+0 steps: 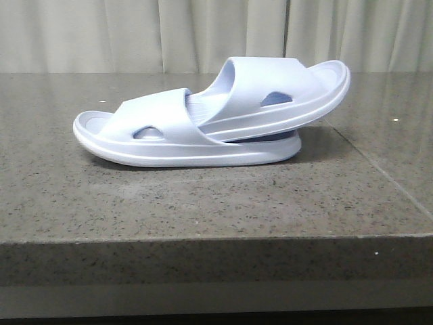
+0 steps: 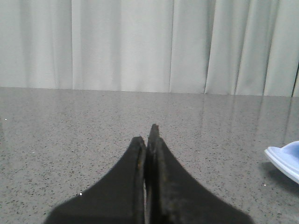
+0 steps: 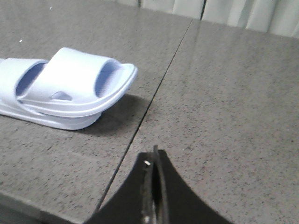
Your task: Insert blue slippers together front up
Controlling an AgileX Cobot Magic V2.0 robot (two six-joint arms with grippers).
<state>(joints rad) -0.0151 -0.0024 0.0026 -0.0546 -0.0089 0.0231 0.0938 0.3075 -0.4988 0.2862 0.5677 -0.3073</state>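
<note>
On the table [image 1: 203, 203], 2 blue slippers [image 1: 203, 128] lie nested, both tools closed.

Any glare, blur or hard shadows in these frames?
Front view: soft light, faint shadow under the blue slippers.
Left wrist view: curtain reflects on the table; left tool blurred.
Right wrist view: shadow beside slippers; right tool blurred.

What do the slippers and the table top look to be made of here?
The blue slippers look like moulded foam or soft rubber with a matte finish: one-piece shape, thick rounded rims, cut-out oval holes, soft highlights only. The table looks like polished speckled stone, granite or an imitation: grey with fine dark and light flecks, a slab seam, and faint curtain reflections. Which stone, I cannot tell.
</note>
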